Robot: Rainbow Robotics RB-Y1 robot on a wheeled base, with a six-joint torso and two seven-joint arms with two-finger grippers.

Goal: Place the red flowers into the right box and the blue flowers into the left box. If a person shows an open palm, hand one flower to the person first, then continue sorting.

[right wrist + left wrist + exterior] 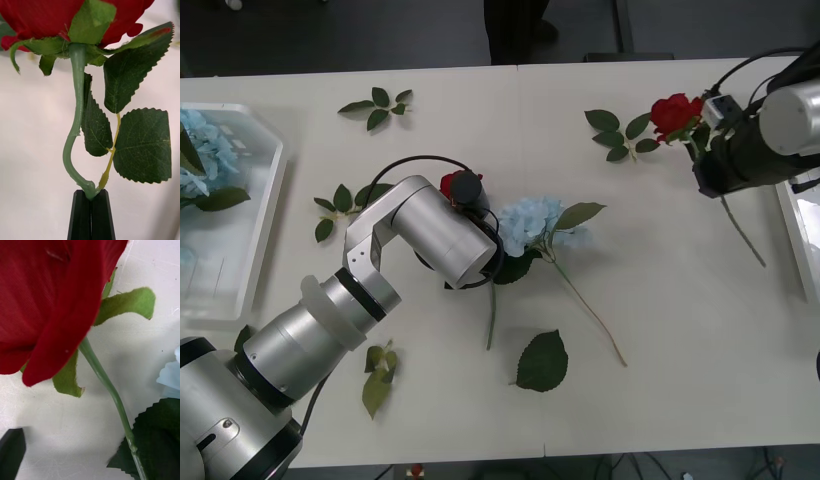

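Note:
A red flower (675, 112) hangs above the table's far right, its stem (77, 123) pinched between the black fingers of my right gripper (90, 197), which is shut. Its lower stem trails down toward the right box (797, 225) at the table's right edge. A second red flower (449, 183) lies mid-table, and my left gripper (467, 190) is down at the table around it, open; one black finger (11, 453) stands beside the rose head (48, 303) without touching the stem. A blue flower (530, 222) lies just right of it. The left box (250, 250) holds blue flowers (200, 150).
Loose green leaf sprigs lie at the far middle (380, 105), left of centre (340, 200), near the held rose (617, 135) and at the front (542, 360), (380, 378). The blue flower's long stem (590, 310) runs toward the front edge.

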